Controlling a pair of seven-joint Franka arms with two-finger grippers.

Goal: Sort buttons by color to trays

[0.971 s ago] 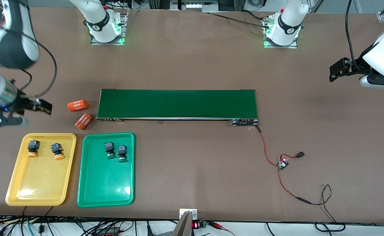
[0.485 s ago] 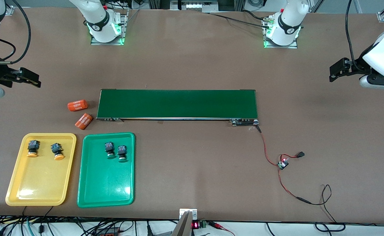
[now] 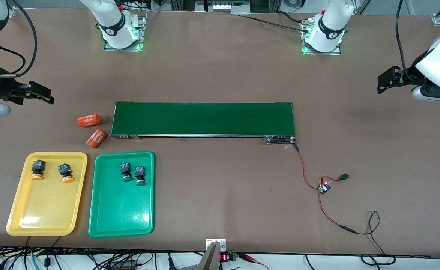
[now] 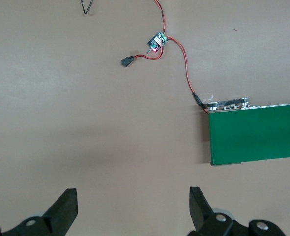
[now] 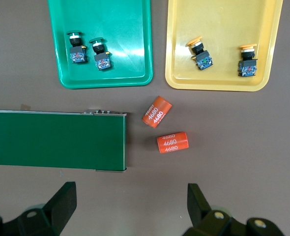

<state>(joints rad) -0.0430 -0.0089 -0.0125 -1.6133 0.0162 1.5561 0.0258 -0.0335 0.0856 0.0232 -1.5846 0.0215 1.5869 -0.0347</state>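
Matte brown table (image 3: 220,75): glossy trays (image 3: 122,225) hold round-capped buttons (image 3: 125,171); both pincers (image 5: 130,199) (image 4: 133,201) gape empty.

orange cylinder (image 5: 157,112): "4680" | second orange cylinder (image 5: 173,142): "4680"

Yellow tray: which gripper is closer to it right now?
Right. The right gripper hangs open above bare table at the yellow tray's end; the left gripper waits open at the other end, past the belt.

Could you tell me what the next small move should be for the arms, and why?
Probably none but parking: both orange buttons lie in the yellow tray, both green buttons in the green tray, and the right gripper and left gripper are open and empty.
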